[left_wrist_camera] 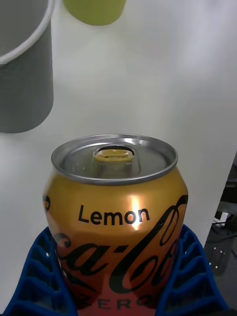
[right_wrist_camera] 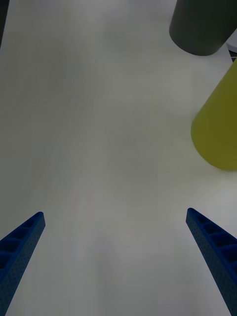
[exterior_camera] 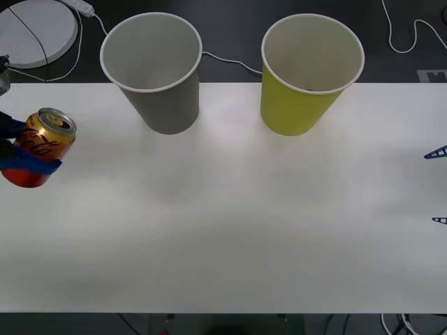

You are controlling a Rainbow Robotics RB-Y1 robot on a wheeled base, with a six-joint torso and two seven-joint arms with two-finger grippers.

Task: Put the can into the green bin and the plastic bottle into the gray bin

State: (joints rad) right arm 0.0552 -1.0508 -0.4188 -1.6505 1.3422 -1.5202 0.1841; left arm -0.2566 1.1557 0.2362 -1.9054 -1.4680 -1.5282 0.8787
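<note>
At the table's far left, my left gripper (exterior_camera: 21, 150) is shut on the can (exterior_camera: 40, 145), a red drink can with a gold-yellow upper band and a metal pull-tab top. It is held tilted above the table. Up close, the can (left_wrist_camera: 116, 217) sits between the blue ribbed fingers (left_wrist_camera: 42, 276). The gray bin (exterior_camera: 154, 70) stands at the back centre-left and the green bin (exterior_camera: 307, 73) at the back centre-right, both upright with open mouths. My right gripper (exterior_camera: 438, 187) is open at the table's right edge, holding nothing. The plastic bottle is out of view.
A white round object (exterior_camera: 35, 31) and white cables (exterior_camera: 401, 31) lie on the dark floor beyond the white table (exterior_camera: 230, 209). From the right wrist, the green bin (right_wrist_camera: 219, 123) and the gray bin (right_wrist_camera: 202, 24) stand ahead of the open fingers.
</note>
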